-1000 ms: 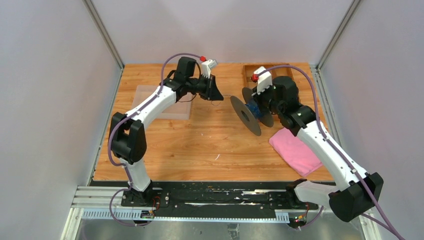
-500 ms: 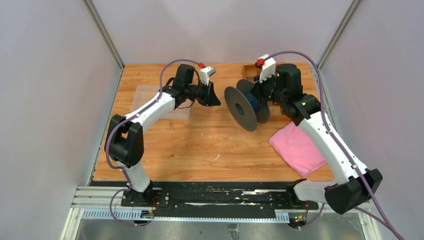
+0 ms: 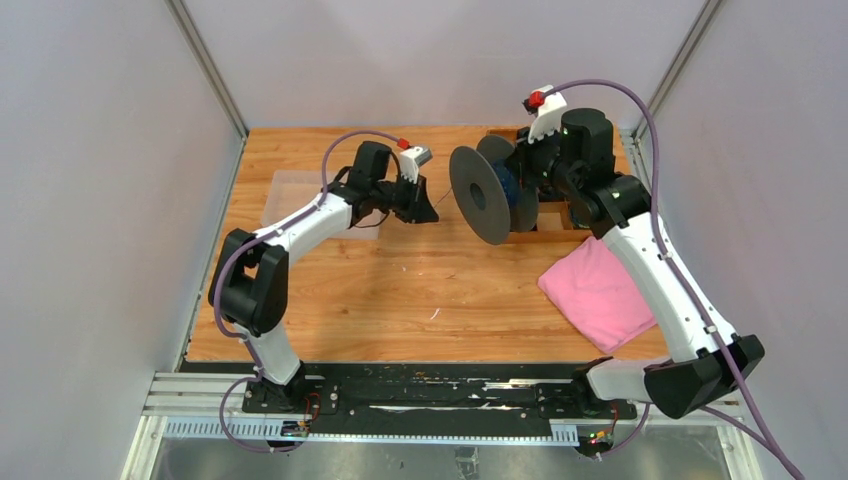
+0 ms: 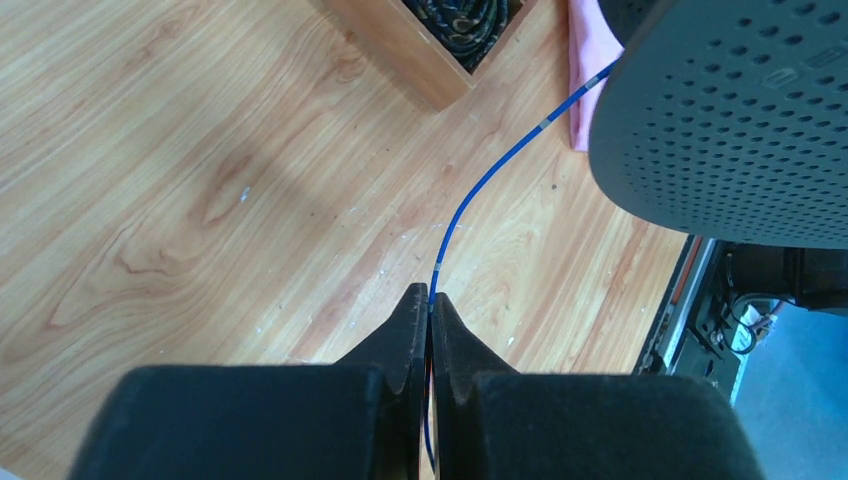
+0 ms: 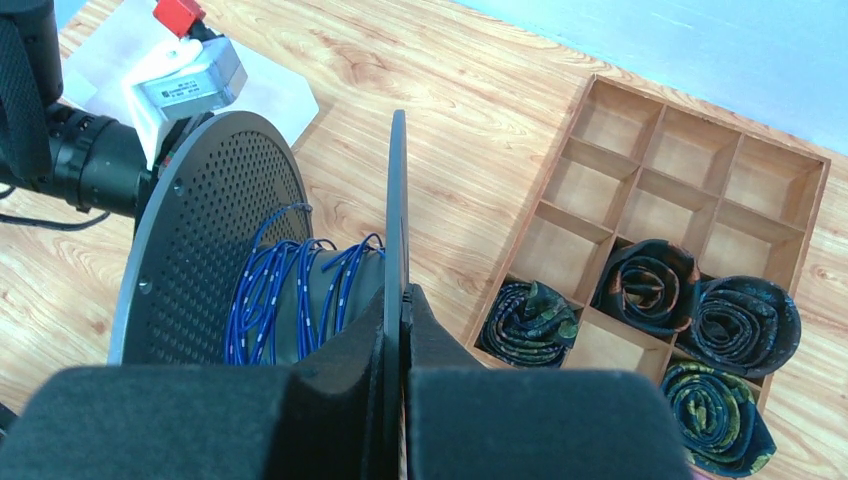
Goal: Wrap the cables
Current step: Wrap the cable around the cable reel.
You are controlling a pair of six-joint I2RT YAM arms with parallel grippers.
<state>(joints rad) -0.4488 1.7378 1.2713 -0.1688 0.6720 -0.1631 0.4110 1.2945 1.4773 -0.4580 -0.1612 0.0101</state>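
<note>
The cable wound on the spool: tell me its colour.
Blue cable, with small pale bands along it; the right wrist view shows it best.

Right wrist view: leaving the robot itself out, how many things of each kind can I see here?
spool: 1
blue cable wound on it: 1
wooden tray: 1
rolled dark bundles in the tray: 4
pale sheet: 1
Total: 8

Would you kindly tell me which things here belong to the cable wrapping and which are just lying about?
In the job: blue cable, spool, left gripper pinching the cable, right gripper holding the spool's rim.
Lying about: pink cloth, wooden tray, dark rolled bundles in it, clear sheet.
</note>
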